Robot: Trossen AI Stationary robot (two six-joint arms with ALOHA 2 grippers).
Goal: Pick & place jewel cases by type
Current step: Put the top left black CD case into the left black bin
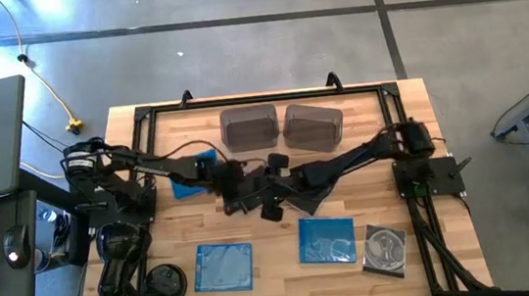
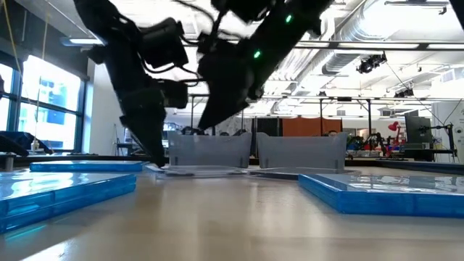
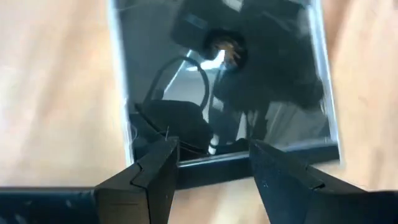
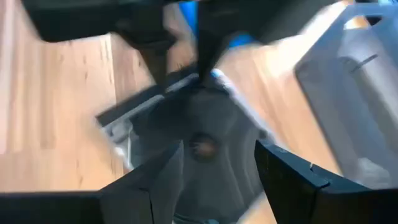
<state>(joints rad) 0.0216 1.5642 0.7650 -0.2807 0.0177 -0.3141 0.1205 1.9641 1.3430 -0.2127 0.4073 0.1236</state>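
A dark jewel case [image 3: 224, 93] lies flat on the table's middle, between the two arms. My left gripper [image 3: 211, 152] points steeply down at it, open, a fingertip on either side of a spot on its edge. My right gripper [image 4: 217, 155] hangs open above the same case [image 4: 205, 143], clear of it. In the high view both grippers [image 1: 246, 181] [image 1: 273, 184] meet at the centre and hide the case. Two blue jewel cases [image 1: 224, 267] [image 1: 326, 240] and a clear one with a silver disc [image 1: 386, 251] lie flat near the front edge. Another blue case [image 1: 189, 181] lies under my left arm. My left gripper's open fingertips [image 3: 163, 152] come from above, slanting, onto the dark case's dark edge strip [image 3: 211, 163]. Whether they touch the case or the table I cannot tell. The case lies flat on the table.
Two smoky grey bins [image 1: 249, 128] [image 1: 313, 126] stand side by side at the table's far edge. A round black object [image 1: 166, 284] sits at the front left corner. Bare wood shows between the front cases and the arms.
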